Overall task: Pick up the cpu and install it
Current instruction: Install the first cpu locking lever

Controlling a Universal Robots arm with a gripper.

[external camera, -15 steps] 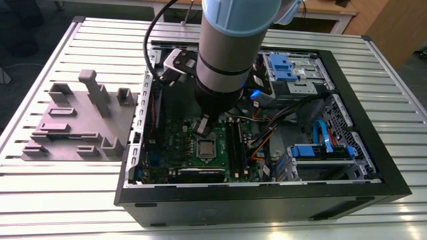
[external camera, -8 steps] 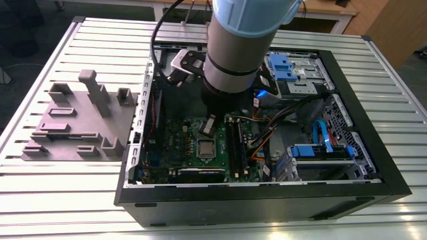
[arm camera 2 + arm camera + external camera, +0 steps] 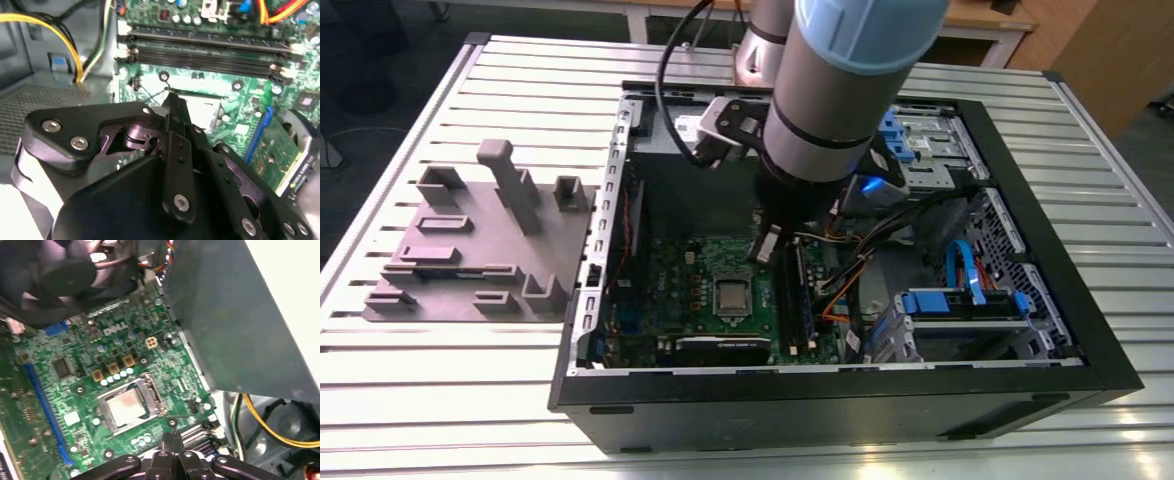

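The cpu (image 3: 127, 406) sits in its socket (image 3: 131, 407) at frame centre; the empty gripper (image 3: 171, 436), fingers together, hovers just below it.

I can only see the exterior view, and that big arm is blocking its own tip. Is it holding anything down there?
Observer: No. In both wrist views the gripper is shut, with nothing between its fingers.
Operator: So where is the chip? I see only a small silvery square on the green board.
Observer: That is the cpu. In the first wrist view it lies flat inside the socket, with a metal frame around its edges.
Operator: Is the tip touching it?
Observer: No. In the first wrist view a strip of the green board shows between the fingertips and the cpu, so they are apart.
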